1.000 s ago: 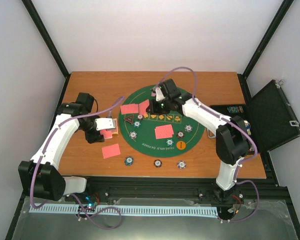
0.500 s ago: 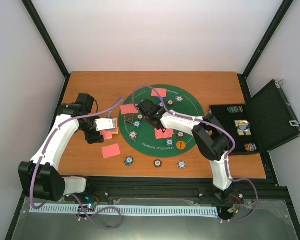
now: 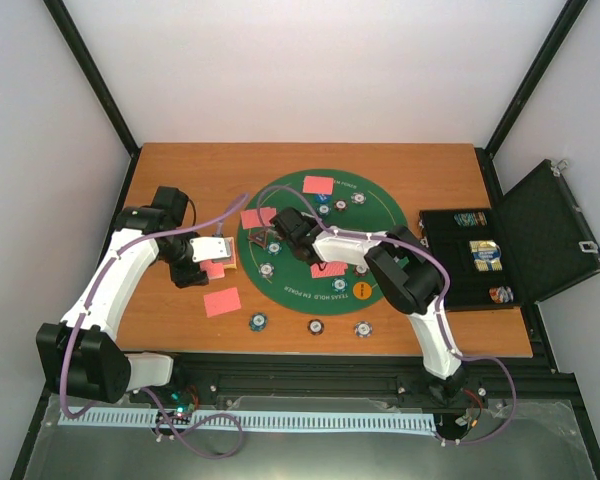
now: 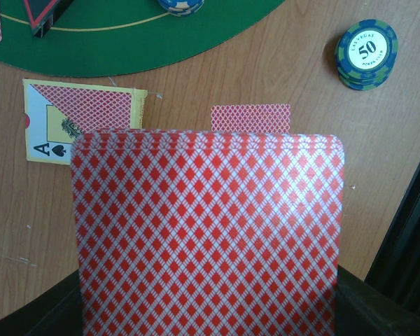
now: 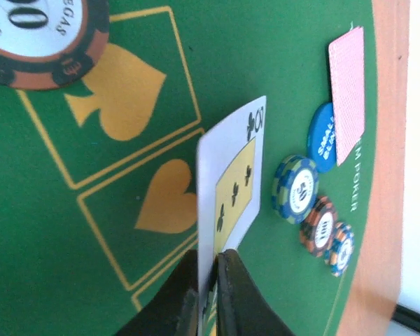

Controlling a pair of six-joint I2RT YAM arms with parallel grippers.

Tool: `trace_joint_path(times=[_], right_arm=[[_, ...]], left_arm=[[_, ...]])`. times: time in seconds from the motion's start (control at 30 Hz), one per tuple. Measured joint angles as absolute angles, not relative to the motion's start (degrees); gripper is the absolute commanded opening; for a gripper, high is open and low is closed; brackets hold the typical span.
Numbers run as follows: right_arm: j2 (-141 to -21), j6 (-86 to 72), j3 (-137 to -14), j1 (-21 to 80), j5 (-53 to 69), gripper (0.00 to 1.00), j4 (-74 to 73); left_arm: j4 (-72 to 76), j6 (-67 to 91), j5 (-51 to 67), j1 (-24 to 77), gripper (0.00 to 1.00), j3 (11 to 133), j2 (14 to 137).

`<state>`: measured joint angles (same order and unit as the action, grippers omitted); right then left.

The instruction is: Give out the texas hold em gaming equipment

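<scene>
I see a wooden tabletop carrying a round green mat, one red card left of it, three chips along the near edge, and an open black case at right.

The right pincer pinches the lower edge of a white-faced clubs playing card, which stands on edge over the green felt mat printed with yellow spade and heart boxes. Past the card, a red-backed card overlaps a round blue disc beside three striped poker chips. A dark orange-edged chip lies at the top left.
</scene>
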<state>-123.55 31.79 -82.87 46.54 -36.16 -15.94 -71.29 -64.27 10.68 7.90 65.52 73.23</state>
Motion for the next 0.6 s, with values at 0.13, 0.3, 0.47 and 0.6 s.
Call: trace_joint_path(times=[0.13,0.3,0.47,0.6], right_arm=[[-123.46,30.7,-83.29,47.03,-34.94,0.46,-18.46],[-120.84,28.18,-83.42,47.03,-31.88,0.69,-22.81],[-114.41,23.94,-85.06,46.41,-26.85,0.74,-27.86],[-108.81,18.37,-86.11,43.4,-20.29,0.59,-30.11]], left_arm=[[-71.29,-64.27,10.68,7.9,0.1,65.52,73.23],[-71.29,-64.27,10.68,7.9,0.1,65.52,73.21],[-71.35,-64.27,10.7,7.9,0.1,65.54,73.19],[-71.37,-64.27,10.7,7.9,0.1,65.54,72.71]])
